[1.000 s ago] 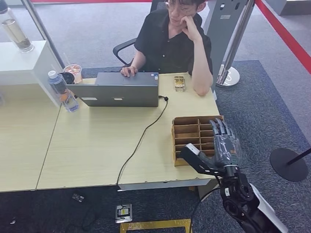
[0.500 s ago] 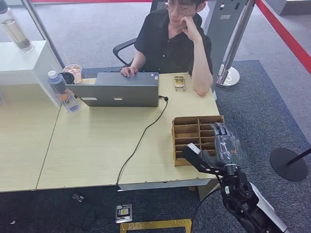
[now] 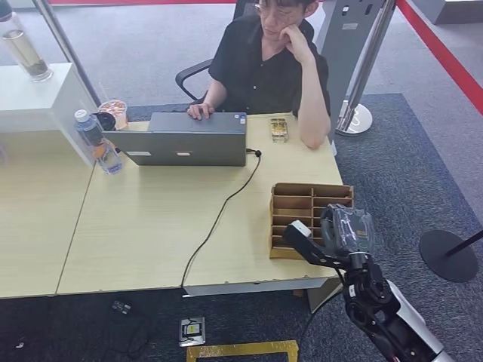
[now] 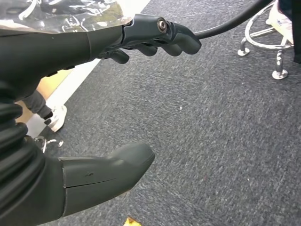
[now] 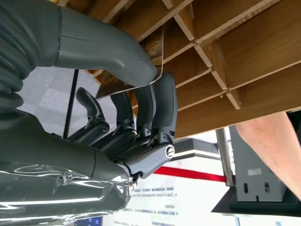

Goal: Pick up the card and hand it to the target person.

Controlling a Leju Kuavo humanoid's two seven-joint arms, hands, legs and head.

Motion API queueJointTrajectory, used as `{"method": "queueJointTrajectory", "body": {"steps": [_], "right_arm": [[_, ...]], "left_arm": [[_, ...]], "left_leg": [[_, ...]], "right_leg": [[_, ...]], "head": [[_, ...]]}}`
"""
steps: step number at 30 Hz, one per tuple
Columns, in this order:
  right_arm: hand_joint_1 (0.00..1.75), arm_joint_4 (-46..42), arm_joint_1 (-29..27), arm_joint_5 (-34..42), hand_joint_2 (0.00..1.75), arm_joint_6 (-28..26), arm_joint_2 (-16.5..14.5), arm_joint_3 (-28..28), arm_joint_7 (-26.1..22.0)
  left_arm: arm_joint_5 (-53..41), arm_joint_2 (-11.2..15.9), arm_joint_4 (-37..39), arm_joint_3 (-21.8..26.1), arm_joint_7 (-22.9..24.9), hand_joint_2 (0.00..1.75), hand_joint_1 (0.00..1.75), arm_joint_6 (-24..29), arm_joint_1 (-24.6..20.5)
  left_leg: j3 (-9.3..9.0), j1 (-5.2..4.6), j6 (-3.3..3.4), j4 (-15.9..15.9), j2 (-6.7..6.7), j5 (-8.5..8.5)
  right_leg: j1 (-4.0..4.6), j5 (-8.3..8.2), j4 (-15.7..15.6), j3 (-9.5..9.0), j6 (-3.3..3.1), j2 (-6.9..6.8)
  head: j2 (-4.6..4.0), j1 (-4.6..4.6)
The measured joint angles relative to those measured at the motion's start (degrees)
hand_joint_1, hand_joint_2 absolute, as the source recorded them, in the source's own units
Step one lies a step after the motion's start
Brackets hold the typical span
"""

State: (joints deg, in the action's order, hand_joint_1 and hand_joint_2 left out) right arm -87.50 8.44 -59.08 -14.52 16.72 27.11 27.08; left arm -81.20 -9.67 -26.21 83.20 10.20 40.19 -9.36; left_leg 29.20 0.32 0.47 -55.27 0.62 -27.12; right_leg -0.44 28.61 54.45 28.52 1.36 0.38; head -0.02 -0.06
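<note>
right hand [image 5: 142,108]: thumb and fingers pinching card [image 5: 147,75], seemingly at wooden organizer [image 3: 296,202] slot | organizer at desk [image 3: 159,226] edge | left hand [image 4: 106,94]: spread, empty, over carpet

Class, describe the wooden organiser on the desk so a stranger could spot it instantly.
Start at the pale wooden desk where a person works at a grey laptop. Near its front right corner lies the brown organiser, under the robot's right hand. It alone is divided into open slots.
</note>
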Motion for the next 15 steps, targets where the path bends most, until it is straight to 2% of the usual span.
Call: {"method": "queueJointTrajectory", "body": {"steps": [5, 8, 15], "right_arm": [[1.75, 0.64, 0.72, -1.53, 1.75, 1.26, 0.00, 0.23, 0.65], [1.75, 0.98, 1.07, -2.29, 1.75, 1.33, 0.01, 0.48, 1.18], [1.75, 1.18, 1.05, -5.39, 1.75, -2.46, 0.01, 0.99, 2.29]], "left_arm": [[-0.04, 0.01, 0.00, -0.08, 0.84, 1.75, 0.00, 0.00, 0.00], [0.01, 0.01, 0.00, -0.13, 0.87, 1.75, 0.00, 0.00, 0.00], [0.49, 0.03, 0.00, -0.17, 0.44, 1.75, 0.00, 0.00, 0.03]], "left_leg": [[-0.01, 0.00, 0.00, 0.00, 0.00, 0.00], [-0.01, 0.00, 0.00, 0.00, 0.00, 0.00], [0.00, 0.00, 0.00, 0.00, 0.00, 0.00]], "right_leg": [[0.00, 0.00, 0.00, -0.02, 0.00, 0.00], [0.00, 0.00, 0.00, -0.02, 0.00, 0.00], [0.00, 0.00, 0.00, 0.00, 0.00, 0.00]], "head": [[0.00, 0.02], [0.00, 0.02], [0.00, 0.03]]}}
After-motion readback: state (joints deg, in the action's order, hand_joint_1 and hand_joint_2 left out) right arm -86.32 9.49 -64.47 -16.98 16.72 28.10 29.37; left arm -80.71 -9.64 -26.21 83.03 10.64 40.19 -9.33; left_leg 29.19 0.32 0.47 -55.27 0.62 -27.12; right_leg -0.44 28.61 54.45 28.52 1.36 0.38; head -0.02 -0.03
